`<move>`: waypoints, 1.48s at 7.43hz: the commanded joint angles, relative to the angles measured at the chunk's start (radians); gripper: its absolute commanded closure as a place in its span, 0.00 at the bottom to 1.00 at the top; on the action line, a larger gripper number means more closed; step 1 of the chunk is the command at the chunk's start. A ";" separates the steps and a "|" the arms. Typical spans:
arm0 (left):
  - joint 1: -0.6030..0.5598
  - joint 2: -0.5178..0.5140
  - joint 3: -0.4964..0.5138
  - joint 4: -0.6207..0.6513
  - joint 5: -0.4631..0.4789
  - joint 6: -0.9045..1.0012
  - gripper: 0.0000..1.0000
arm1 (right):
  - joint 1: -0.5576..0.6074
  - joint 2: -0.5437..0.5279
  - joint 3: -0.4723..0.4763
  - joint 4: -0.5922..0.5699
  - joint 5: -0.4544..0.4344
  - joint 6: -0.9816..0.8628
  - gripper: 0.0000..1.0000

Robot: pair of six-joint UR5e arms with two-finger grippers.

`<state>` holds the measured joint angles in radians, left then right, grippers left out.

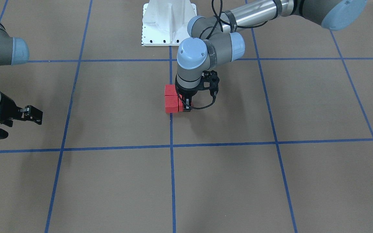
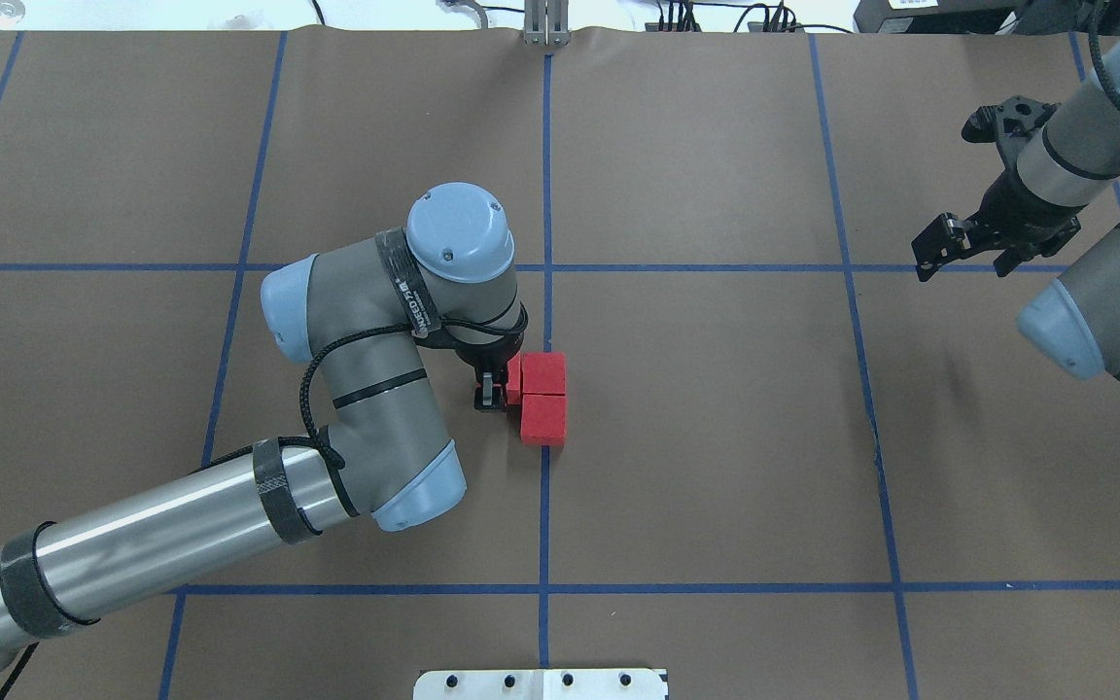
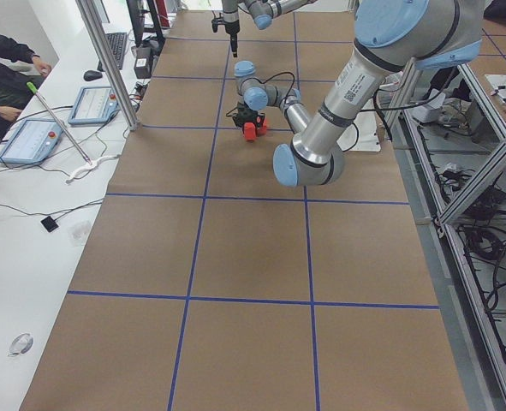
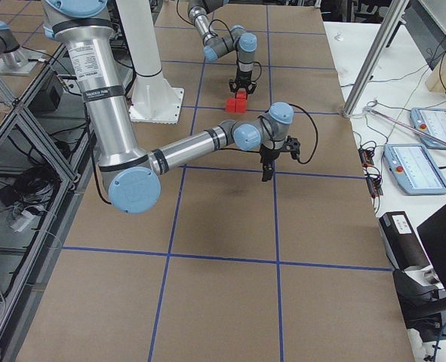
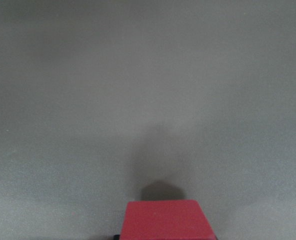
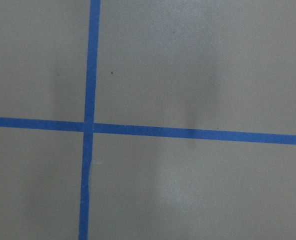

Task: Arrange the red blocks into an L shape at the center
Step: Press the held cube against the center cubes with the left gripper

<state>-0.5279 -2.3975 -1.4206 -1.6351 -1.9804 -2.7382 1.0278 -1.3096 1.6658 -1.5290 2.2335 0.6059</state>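
Observation:
Two red blocks lie side by side in a short line on the centre grid line; they also show in the front view. My left gripper points down, shut on the third red block, which rests against the side of one of the two, so the three form an L. That block fills the bottom of the left wrist view. My right gripper hangs open and empty, far off to the right, and shows in the front view.
The white robot base plate stands behind the blocks. Blue tape lines divide the brown table into squares. An operator's desk with tablets runs along the far edge.

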 commanded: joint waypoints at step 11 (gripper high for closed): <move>0.000 -0.006 0.023 -0.038 0.000 -0.002 0.01 | 0.000 0.000 0.000 0.001 0.000 0.000 0.00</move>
<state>-0.5276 -2.4034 -1.3955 -1.6726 -1.9804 -2.7416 1.0278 -1.3100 1.6659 -1.5281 2.2335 0.6059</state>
